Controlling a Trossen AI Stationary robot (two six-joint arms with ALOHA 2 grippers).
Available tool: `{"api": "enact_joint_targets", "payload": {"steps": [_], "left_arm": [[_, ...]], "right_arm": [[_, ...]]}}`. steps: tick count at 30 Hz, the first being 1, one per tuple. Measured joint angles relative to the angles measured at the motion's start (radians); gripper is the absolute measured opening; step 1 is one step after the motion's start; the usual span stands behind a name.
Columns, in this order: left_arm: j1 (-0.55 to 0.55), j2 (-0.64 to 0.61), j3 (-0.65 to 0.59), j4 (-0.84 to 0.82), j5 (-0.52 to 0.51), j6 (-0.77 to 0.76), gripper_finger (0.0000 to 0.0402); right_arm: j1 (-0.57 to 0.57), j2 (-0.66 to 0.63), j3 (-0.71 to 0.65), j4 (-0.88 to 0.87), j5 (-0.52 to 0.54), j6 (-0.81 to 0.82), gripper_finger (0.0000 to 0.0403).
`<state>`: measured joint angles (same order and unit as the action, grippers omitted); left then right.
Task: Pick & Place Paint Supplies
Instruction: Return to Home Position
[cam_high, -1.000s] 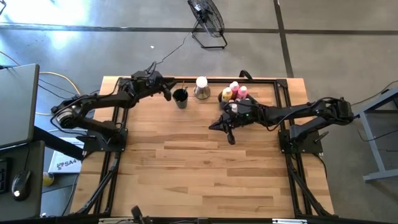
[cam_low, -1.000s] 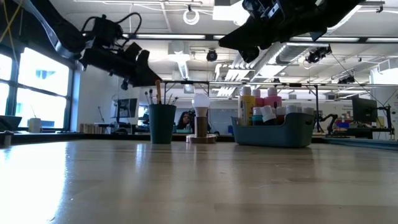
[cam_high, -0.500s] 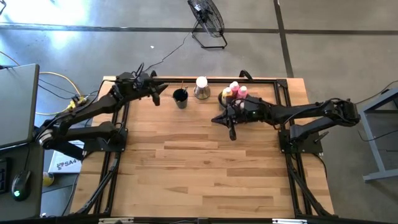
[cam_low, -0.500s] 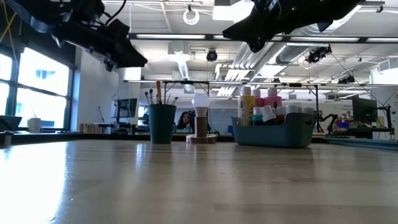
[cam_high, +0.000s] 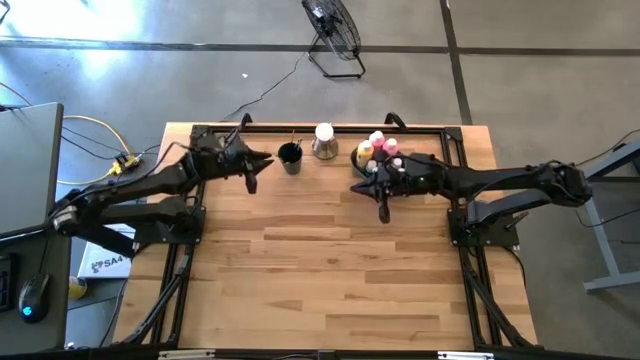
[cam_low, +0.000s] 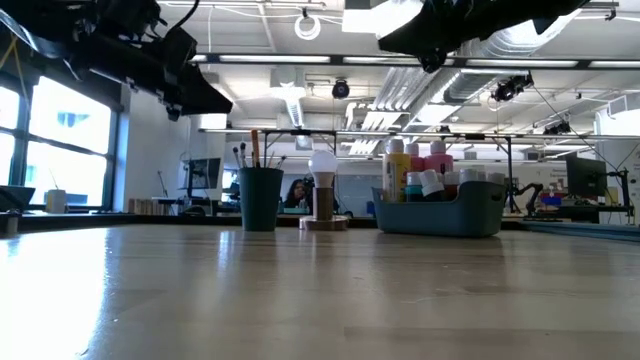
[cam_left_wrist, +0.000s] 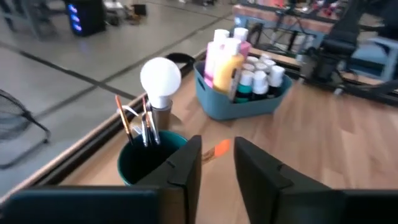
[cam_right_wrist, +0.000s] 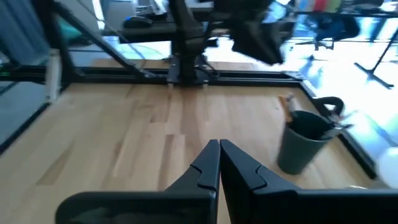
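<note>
So on my wooden table (cam_high: 330, 260) everything sits along the far edge: the dark teal cup (cam_high: 290, 158) at 11 o'clock, a white globe bulb (cam_high: 324, 133) on its little stand at 12, just beside the cup, and the grey-blue bin (cam_low: 440, 216) at 1. Off the table, a floor fan (cam_high: 333, 30) stands further out at 12, and I spot a white labelled box (cam_high: 100, 263) on the floor at 9.
</note>
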<state>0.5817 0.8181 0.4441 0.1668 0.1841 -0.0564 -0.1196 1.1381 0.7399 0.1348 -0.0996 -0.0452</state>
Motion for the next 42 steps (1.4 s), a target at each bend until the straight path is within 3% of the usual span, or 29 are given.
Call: {"api": "enact_joint_targets", "payload": {"steps": [4,9,19,25,32,36,42], "left_arm": [[-0.124,0.0,-0.043,0.049,-0.14,0.038,0.0049],[-0.227,-0.013,-0.049,0.06,-0.2,0.13,0.0004],[-0.257,-0.215,-0.048,-0.099,-0.2,0.164,0.001],[-0.257,-0.318,-0.048,-0.17,-0.203,0.16,0.001],[-0.288,-0.393,-0.131,-0.103,-0.234,0.158,0.0002],[-0.329,-0.453,-0.173,-0.095,-0.321,0.165,0.0001],[-0.392,-0.554,-0.177,-0.12,-0.325,0.192,0.0001]], "right_arm": [[0.011,-0.023,0.0,-0.03,0.079,0.0,0.0005],[0.01,-0.056,0.0,-0.09,0.096,-0.008,0.0003],[0.01,-0.136,-0.005,-0.183,0.107,-0.03,0.0003],[0.01,-0.226,-0.11,-0.117,0.19,-0.034,0.0003],[0.008,-0.388,-0.294,0.009,0.197,0.028,0.0003],[-0.001,-0.478,-0.332,0.0,0.198,0.051,0.0003],[0.0,-0.621,-0.358,-0.033,0.198,0.043,0.0003]]}}
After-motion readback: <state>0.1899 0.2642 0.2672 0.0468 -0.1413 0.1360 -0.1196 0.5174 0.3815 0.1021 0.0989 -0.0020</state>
